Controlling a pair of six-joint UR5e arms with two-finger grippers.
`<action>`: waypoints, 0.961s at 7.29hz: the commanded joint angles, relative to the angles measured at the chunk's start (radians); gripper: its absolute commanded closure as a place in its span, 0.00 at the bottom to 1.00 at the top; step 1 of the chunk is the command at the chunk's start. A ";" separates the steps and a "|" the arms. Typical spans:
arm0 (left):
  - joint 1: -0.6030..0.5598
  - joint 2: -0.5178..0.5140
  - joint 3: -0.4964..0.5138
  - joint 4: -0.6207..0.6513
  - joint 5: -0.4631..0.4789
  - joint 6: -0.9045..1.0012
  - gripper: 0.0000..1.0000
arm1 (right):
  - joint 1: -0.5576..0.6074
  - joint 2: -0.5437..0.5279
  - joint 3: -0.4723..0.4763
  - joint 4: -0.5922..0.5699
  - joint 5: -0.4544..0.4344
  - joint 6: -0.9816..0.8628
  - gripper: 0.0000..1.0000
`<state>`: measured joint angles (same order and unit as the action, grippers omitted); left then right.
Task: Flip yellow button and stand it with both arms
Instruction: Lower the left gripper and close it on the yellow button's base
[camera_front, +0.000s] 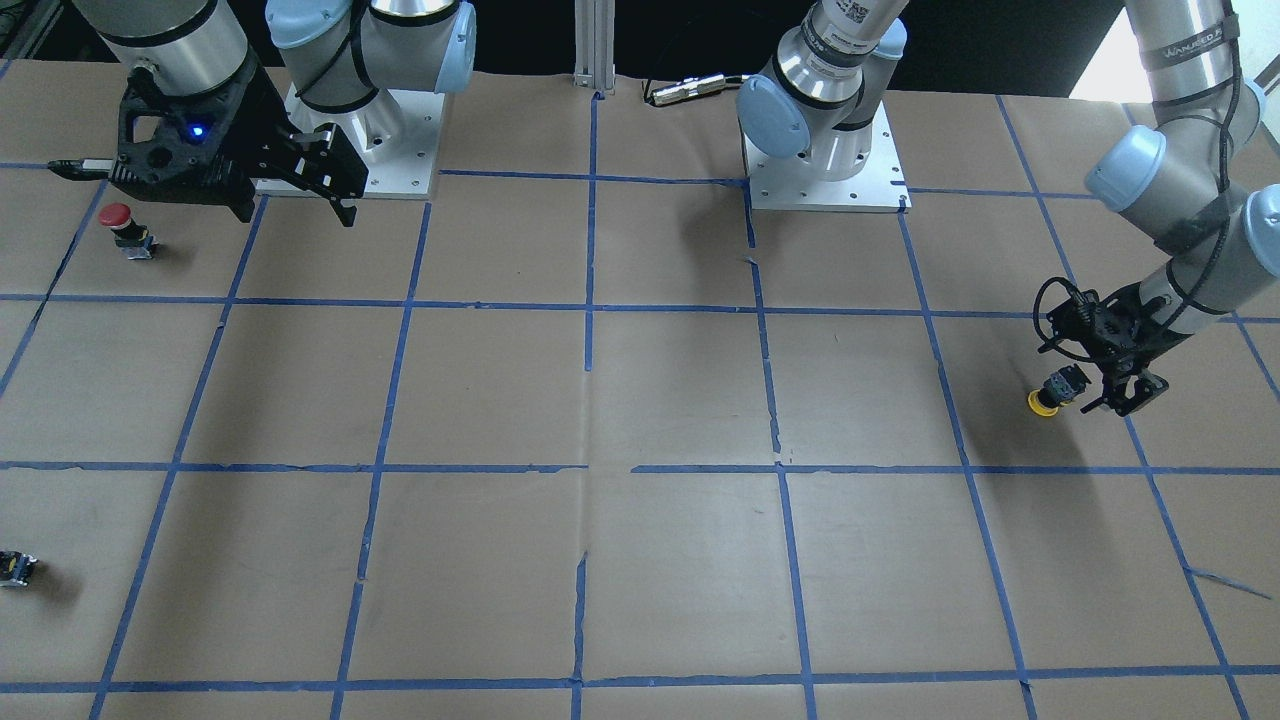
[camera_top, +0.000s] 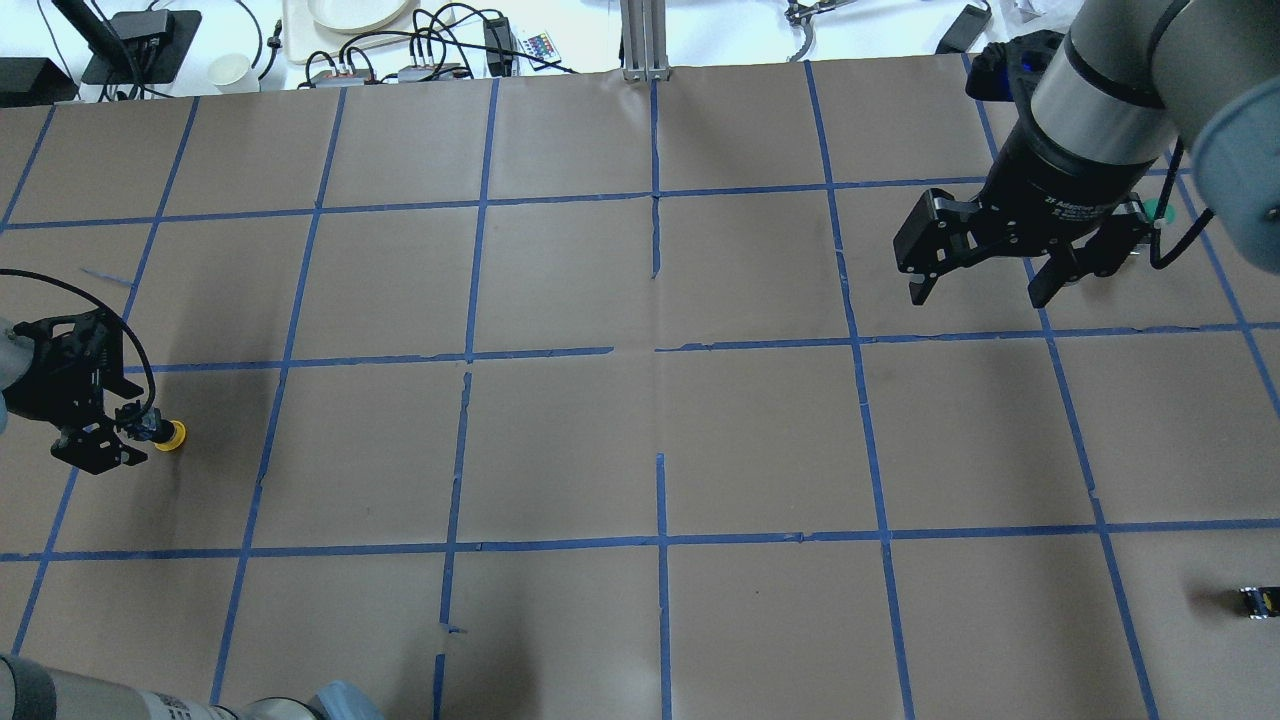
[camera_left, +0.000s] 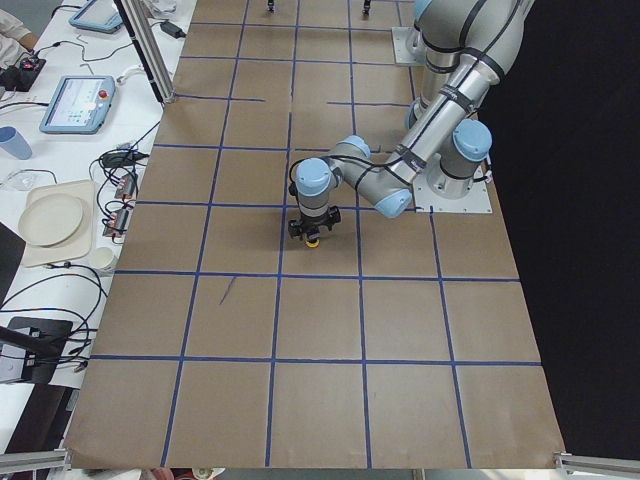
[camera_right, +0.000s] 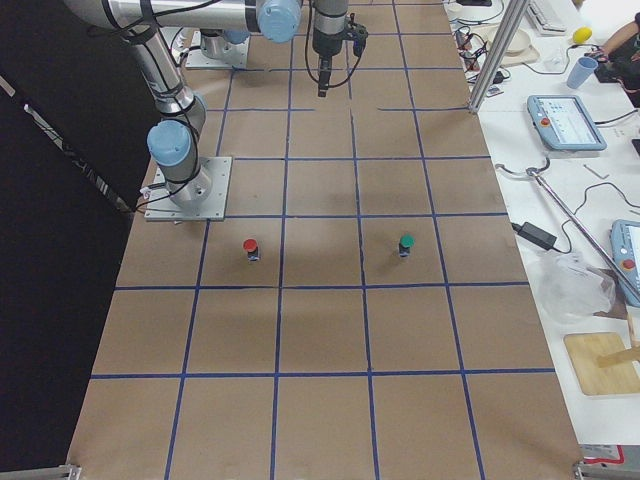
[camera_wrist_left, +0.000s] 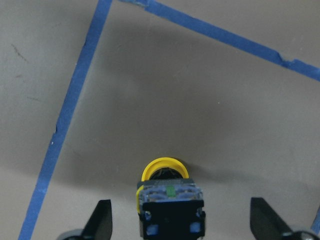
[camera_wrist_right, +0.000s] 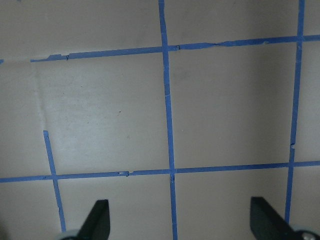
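The yellow button stands upside down on the brown paper, yellow cap pointing away from my left gripper. In the left wrist view the button sits between the two spread fingers without touching either; the gripper is open and low over the table. In the overhead view the button is at the far left, just beyond the left gripper. My right gripper is open and empty, held high at the other end of the table, with only taped paper below it.
A red-capped button stands near the right arm's base. A green-capped button stands further out on the same side. Blue tape lines grid the paper.
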<state>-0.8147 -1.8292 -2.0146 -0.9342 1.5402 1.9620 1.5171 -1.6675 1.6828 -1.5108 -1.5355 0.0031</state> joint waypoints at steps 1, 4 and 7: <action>-0.001 0.011 0.001 -0.002 0.001 0.000 0.10 | 0.000 0.000 0.000 -0.003 0.000 0.000 0.00; -0.003 0.011 0.002 0.000 0.003 0.000 0.64 | 0.000 0.000 0.000 -0.003 0.000 -0.002 0.00; -0.006 0.021 0.004 0.000 -0.002 0.000 0.89 | -0.002 0.000 0.000 -0.003 -0.002 -0.001 0.00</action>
<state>-0.8186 -1.8134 -2.0128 -0.9343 1.5407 1.9633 1.5159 -1.6675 1.6827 -1.5141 -1.5358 0.0096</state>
